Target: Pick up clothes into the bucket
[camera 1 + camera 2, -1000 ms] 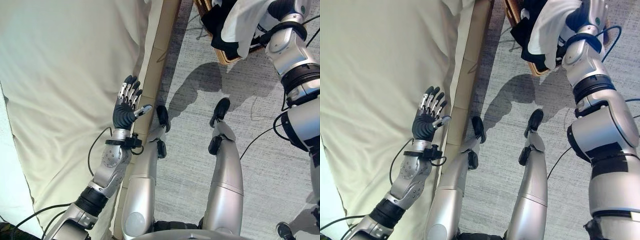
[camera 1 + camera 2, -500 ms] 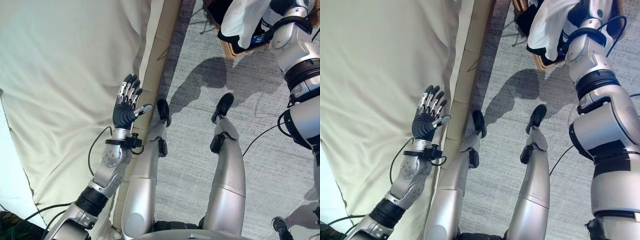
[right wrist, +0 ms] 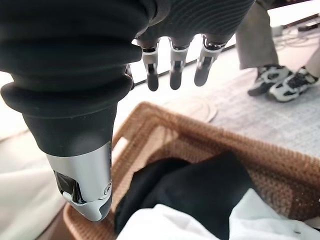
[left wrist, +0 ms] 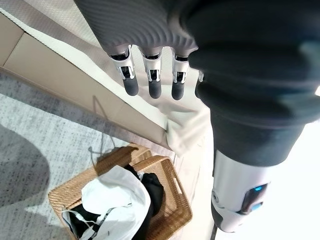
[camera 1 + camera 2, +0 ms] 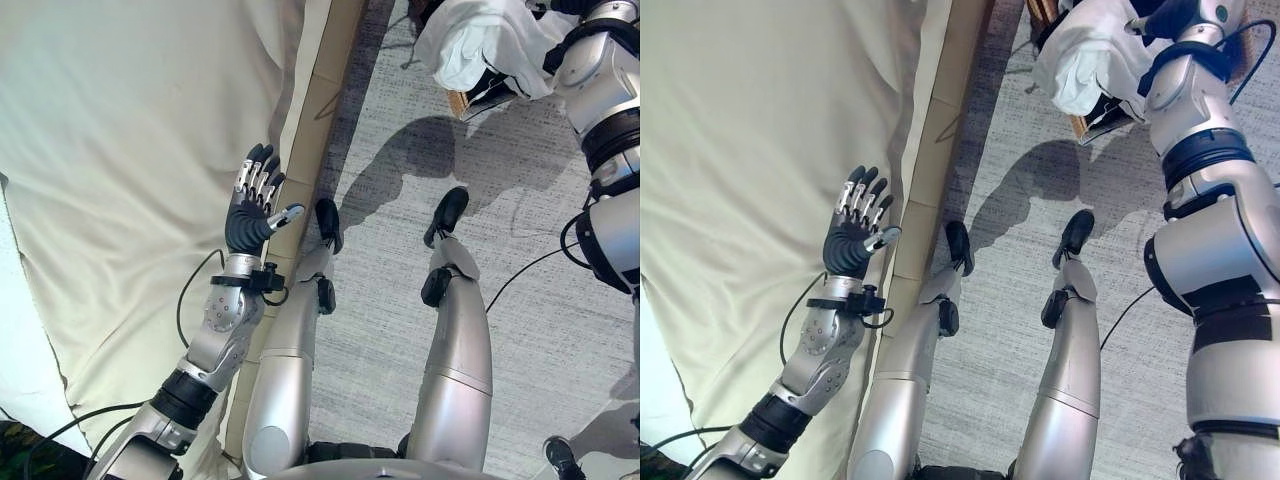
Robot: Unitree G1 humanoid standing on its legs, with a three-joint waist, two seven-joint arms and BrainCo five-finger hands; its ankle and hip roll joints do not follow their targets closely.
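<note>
Right wrist view: black garment [image 3: 200,192] and white garment [image 3: 210,222] inside wicker basket [image 3: 200,137].

Legible text, labels, brands, numbers, signs: none. White garment [image 4: 117,199] in the wicker basket [image 4: 175,200]: dark trim with small light marks along it, too small to read. Bed sheet [image 5: 130,150], bed frame [image 5: 320,110] beside it, and carpet [image 5: 400,240]: plain, unmarked.
</note>
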